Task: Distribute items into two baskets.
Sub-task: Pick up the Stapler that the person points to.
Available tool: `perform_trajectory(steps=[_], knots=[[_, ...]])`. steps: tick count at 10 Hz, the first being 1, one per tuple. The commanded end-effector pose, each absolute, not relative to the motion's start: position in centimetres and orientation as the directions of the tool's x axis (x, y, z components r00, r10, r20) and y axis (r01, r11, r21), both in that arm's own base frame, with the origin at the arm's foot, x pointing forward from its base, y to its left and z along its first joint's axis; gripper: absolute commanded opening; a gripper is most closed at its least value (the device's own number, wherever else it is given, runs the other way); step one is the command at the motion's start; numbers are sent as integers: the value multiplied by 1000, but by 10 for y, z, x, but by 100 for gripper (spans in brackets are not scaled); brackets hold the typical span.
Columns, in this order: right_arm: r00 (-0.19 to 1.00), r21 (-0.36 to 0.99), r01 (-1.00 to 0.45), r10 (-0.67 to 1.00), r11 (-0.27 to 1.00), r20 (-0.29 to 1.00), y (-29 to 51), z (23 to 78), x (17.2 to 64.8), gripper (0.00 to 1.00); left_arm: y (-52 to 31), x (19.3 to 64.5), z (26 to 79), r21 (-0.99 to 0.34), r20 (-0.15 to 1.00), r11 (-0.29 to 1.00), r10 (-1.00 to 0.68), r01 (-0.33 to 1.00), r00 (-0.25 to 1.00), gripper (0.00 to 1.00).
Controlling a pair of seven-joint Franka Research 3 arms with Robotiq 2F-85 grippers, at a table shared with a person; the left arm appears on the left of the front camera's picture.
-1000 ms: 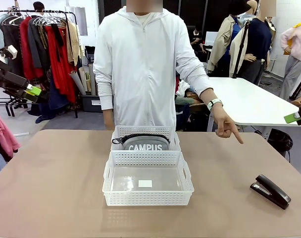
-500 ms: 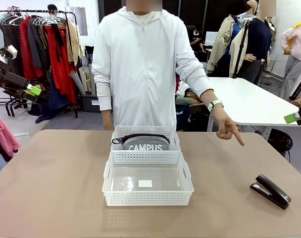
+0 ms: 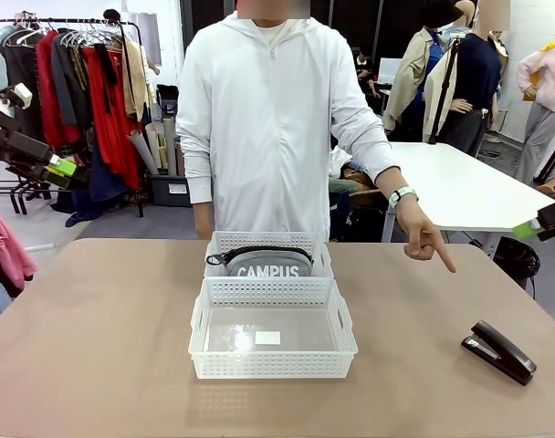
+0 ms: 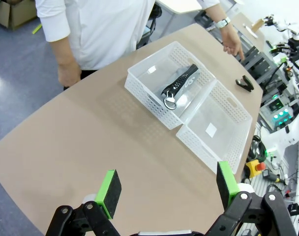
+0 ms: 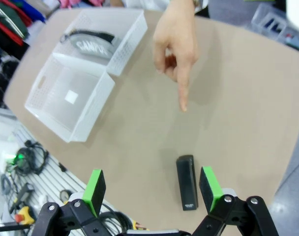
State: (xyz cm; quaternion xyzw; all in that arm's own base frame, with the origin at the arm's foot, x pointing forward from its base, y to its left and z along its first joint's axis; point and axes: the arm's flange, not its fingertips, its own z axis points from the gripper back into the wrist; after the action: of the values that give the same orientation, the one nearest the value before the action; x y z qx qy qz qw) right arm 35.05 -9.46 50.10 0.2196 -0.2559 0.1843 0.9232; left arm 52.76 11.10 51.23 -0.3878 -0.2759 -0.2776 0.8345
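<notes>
the black stapler [image 3: 498, 351] lies on the table [image 3: 95, 319] at the near right, its long axis slanting from far left to near right. a person's hand [image 3: 422, 239] points down toward it. the grey pouch [image 3: 268, 263] lies lengthwise left to right in the far basket [image 3: 221, 243], which touches the near basket [image 3: 201, 339]. the left gripper [image 4: 167, 183] and right gripper [image 5: 153, 187] have their fingers spread wide

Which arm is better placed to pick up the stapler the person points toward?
Right, probably: the open right hand hovers above the stapler; the left hand is across the baskets from it.
</notes>
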Motion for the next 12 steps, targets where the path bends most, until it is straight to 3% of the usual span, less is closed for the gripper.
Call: perform_trajectory(steps=[1, 6, 12], knots=[[860, 267, -424, 292, 865, 418, -94, 511, 362, 100, 112, 527, 513, -495, 676, 547, -247, 675, 695, 100], [905, 204, -421, 395, 884, 157, -80, 480, 390, 100, 112, 527, 513, -495, 676, 547, -247, 675, 695, 100], [905, 180, -424, 422, 888, 52, -62, 435, 389, 100, 112, 527, 513, -495, 676, 547, -247, 675, 695, 100]])
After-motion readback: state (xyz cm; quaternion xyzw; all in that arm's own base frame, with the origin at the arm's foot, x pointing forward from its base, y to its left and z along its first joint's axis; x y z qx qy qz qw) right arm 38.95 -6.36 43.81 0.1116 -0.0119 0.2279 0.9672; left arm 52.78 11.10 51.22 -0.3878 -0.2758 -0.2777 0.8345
